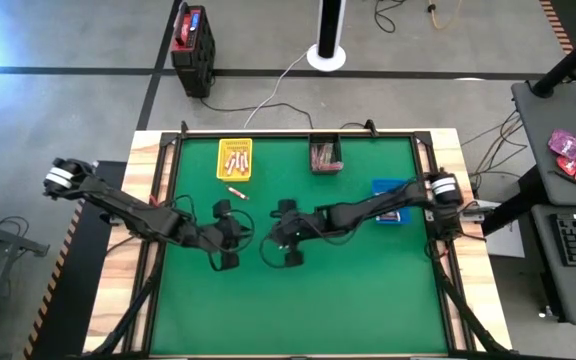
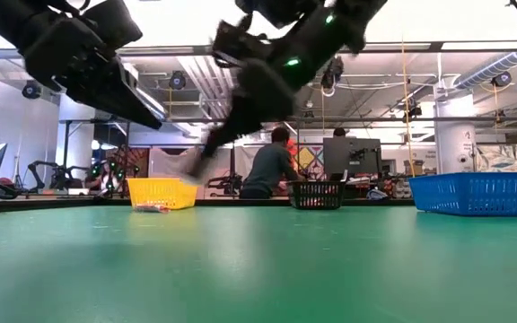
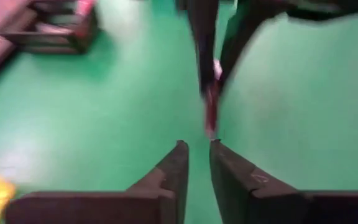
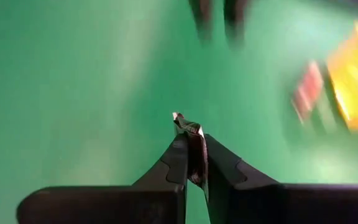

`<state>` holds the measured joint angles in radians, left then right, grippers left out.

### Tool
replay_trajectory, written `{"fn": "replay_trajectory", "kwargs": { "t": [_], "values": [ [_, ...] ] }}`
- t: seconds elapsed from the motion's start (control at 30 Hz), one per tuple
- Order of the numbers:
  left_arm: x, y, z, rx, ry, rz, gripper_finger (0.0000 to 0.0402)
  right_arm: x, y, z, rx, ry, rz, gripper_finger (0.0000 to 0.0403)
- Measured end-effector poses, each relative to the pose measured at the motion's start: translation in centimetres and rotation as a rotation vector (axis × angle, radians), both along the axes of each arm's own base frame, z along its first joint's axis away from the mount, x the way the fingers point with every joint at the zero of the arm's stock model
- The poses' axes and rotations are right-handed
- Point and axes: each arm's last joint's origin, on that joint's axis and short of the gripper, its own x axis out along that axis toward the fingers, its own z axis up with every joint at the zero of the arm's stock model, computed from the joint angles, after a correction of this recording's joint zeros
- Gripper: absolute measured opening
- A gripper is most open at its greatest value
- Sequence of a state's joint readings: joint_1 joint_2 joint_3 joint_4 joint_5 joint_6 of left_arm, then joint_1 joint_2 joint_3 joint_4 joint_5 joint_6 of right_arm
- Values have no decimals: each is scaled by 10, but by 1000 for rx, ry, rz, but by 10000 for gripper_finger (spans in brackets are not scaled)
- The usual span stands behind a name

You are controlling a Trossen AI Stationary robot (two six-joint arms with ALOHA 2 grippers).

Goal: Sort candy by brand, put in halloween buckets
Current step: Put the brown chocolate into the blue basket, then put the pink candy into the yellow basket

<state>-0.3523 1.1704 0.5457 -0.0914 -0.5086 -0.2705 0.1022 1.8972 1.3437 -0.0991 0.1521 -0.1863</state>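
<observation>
Fingers of the right gripper (image 4: 192,163) pinch a wrapped candy (image 4: 194,149), while from above both arms reach toward mid-table, well short of the yellow bucket (image 1: 234,159), left gripper (image 3: 197,149) narrowly parted, open green mat (image 1: 348,290) around.

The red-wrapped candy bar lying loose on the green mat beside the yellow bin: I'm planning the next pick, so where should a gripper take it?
Across the middle of the red-wrapped candy bar, coming straight down from above. It lies flat and alone on the mat, just outside the yellow bin, so its long sides look free for the fingers.
</observation>
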Motion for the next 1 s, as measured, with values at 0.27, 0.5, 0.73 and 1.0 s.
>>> {"fn": "replay_trajectory", "kwargs": {
  "t": [0.27, 0.5, 0.73, 1.0],
  "values": [
    [-6, 5, 7, 112, -20, 57, 105, -101, -48, 65, -131, 477, -694, 15],
    [-4, 7, 7, 208, -29, 109, 110, -169, -84, 73, 83, 471, -1290, 14],
    [-2, 7, 3, 263, 4, 100, 110, -196, -98, 53, 142, 529, -1458, 51],
    [0, 9, 2, 139, -10, 93, 110, -202, -96, 42, 136, 558, -1488, 143]
  ]
}}
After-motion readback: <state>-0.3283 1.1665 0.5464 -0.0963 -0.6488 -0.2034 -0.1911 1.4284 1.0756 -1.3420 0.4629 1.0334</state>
